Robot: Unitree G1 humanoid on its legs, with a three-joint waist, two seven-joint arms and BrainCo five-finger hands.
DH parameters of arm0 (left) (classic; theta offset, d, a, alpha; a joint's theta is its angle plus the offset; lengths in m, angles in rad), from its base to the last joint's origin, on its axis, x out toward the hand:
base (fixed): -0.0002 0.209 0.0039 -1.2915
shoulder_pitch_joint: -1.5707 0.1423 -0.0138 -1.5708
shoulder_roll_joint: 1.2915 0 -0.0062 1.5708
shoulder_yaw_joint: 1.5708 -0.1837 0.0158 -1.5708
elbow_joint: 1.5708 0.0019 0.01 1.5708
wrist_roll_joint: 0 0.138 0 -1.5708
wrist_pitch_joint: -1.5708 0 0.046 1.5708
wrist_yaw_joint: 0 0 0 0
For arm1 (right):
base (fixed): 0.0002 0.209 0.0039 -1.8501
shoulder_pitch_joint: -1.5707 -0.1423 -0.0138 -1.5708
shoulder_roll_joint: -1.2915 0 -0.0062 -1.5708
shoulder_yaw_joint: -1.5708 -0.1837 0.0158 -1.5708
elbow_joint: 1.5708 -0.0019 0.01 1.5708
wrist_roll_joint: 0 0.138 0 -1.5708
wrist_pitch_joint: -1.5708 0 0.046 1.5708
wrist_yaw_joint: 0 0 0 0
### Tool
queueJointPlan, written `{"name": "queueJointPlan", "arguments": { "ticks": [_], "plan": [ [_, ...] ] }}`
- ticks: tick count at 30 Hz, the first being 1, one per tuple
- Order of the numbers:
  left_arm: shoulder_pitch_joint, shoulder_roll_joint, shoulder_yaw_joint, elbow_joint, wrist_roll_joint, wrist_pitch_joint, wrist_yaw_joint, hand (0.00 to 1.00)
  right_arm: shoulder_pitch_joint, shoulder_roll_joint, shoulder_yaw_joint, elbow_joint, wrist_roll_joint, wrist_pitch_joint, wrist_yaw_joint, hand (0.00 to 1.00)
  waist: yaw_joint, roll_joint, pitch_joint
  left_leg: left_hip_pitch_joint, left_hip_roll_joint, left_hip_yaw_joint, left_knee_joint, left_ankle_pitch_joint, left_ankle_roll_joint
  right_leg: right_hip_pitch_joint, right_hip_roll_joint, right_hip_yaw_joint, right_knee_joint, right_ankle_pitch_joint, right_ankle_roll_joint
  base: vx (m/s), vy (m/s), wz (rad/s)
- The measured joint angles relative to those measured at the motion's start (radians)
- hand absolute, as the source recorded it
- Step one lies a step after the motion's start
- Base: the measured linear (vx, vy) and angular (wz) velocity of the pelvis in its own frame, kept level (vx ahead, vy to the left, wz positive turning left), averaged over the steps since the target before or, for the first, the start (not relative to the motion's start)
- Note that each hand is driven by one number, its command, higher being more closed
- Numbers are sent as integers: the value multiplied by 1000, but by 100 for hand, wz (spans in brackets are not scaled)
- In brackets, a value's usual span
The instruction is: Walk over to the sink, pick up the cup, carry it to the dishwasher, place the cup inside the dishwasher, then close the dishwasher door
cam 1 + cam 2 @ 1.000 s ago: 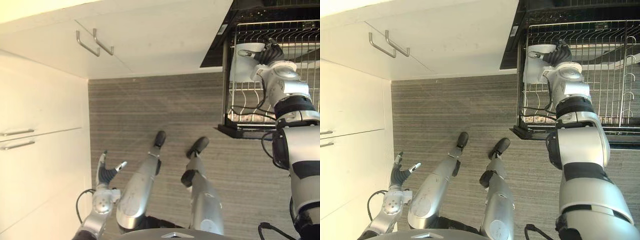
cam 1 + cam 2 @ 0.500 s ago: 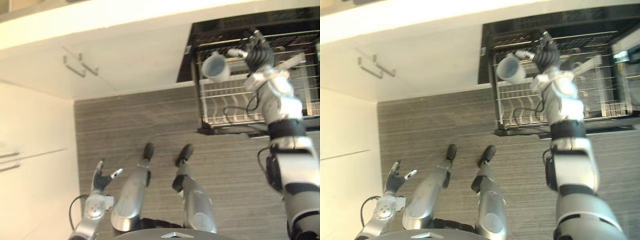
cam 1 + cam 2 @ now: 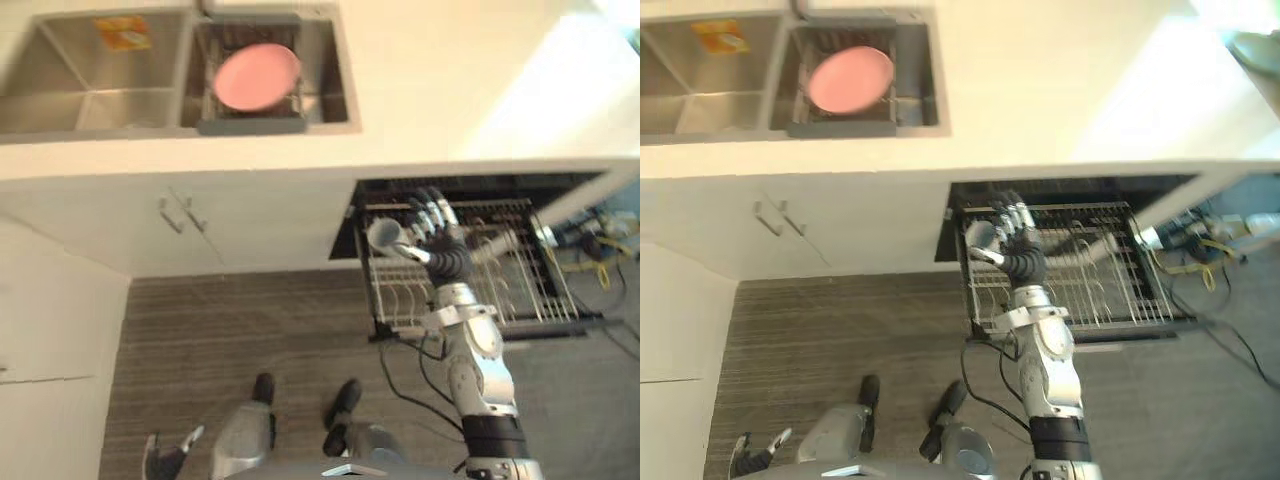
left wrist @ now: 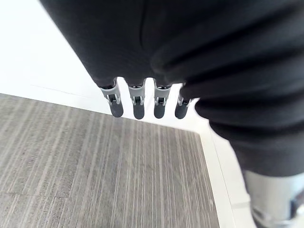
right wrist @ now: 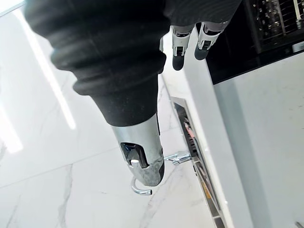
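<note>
Head view, near to far. My left hand (image 3: pixel 165 462) is low at 7 o'clock over the wood-look floor (image 3: pixel 230 330), idle; its wrist view shows the fingers (image 4: pixel 137 107) hanging straight and relaxed, nothing in them. My right arm reaches out toward 3 o'clock, and the right hand (image 3: pixel 437 225) is up over the pulled-out dishwasher rack (image 3: pixel 520 290). Its fingers stand straight and spread, so I read it as released, not clenched. Its own wrist view agrees: the fingers (image 5: pixel 176 50) are straight, the thumb (image 5: pixel 142 164) is apart from them, and nothing sits between. The cup (image 3: pixel 384 235) is at the hand's 9 o'clock, right against the thumb side, tipped with its mouth toward the camera, at the rack's far left corner. I can't tell whether it rests on the wires or just touches the thumb. The dark door edge (image 3: pixel 540 327) shows under the rack's near side, so the door is down. Farther off, cabinet handles (image 3: pixel 175 212) at 10 o'clock, then the counter (image 3: pixel 480 90), with the sink (image 3: pixel 340 100) at 11 o'clock and a pink plate (image 3: pixel 257 78) in its basket. Progress, my judgement: walk, pick and carry are done and the cup is at or in the dishwasher. Left to do: confirm the cup is seated, pull the hand clear, push the rack in and close the door.
</note>
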Motion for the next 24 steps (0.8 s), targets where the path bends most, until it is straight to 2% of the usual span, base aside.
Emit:
{"name": "queueJointPlan", "arguments": {
  "ticks": [1,4,8,9,11,12,13,14,15,16,17,19,20,24],
  "plan": [
    [14,-14,1,-1,19,-4,1,0,-1,0,-33,0,31,-2,-1,0,0,7,-5,22,-12,12,-25,7,-14,13,-15,-15,15,-7,11,94,200,55],
    [41,-16,4,1,55,-1,22,0,24,34,-59,-22,68,-22,-2,0,-4,-14,-40,89,-74,-24,-116,41,8,59,-59,-26,14,-8,49,72,225,43],
    [33,-13,18,1,93,5,39,0,71,92,-61,-90,68,-25,-41,0,-19,-19,-72,129,-110,-40,-167,54,25,75,-90,-25,37,-15,73,6,107,16],
    [27,-12,17,6,100,7,38,0,95,101,-60,-103,68,-30,-50,0,-31,-15,-74,140,-117,-51,-184,51,27,66,-112,-22,98,-43,72,-54,90,20],
    [8,-7,-1,32,105,10,35,0,151,108,-56,-130,67,-34,-66,0,-55,-5,-79,155,-118,-82,-194,41,42,37,-135,79,220,-90,20,-28,83,48],
    [-2,6,-15,34,108,10,28,0,188,123,-56,-144,66,-43,-72,0,-78,-8,-78,162,-118,-120,-185,39,47,30,-133,207,275,-103,0,79,54,89],
    [-10,27,-26,34,117,11,16,0,226,144,-58,-166,66,-48,-84,0,-102,-16,-85,175,-118,-164,-186,53,52,22,-105,342,300,-171,-14,124,10,94],
    [-15,36,-32,36,123,11,10,0,239,152,-59,-173,66,-49,-89,0,-109,-23,-88,176,-117,-176,-185,62,44,24,-84,389,296,-198,-4,134,-81,81],
    [-25,58,-36,40,124,14,-6,0,249,163,-63,-186,68,-49,-102,0,-115,-49,-99,175,-119,-189,-174,64,36,31,-46,436,269,-216,-4,92,-107,47],
    [-29,66,-36,42,123,15,-10,0,252,165,-66,-197,70,-49,-107,0,-113,-60,-104,173,-121,-193,-165,60,30,38,-35,433,247,-223,-7,79,-134,29],
    [-32,69,-31,42,120,14,-28,0,250,164,-76,-214,82,-53,-107,0,-105,-75,-117,167,-124,-189,-149,50,19,67,-31,428,219,-218,16,11,-101,7],
    [-44,63,-14,60,102,7,-56,0,252,165,-78,-253,101,-56,-108,0,-96,-68,-119,164,-120,-187,-157,47,15,77,-30,419,198,-220,38,-24,-79,-1],
    [-50,53,0,76,77,6,-83,0,266,168,-78,-275,105,-56,-108,0,-94,-60,-119,169,-121,-186,-174,49,14,82,-37,417,186,-221,60,-20,-48,0],
    [-52,25,33,106,22,6,-139,0,293,175,-102,-280,104,-57,-110,0,-95,-39,-128,203,-117,-184,-218,61,9,104,-34,407,181,-221,64,-3,-33,4]
  ]
}}
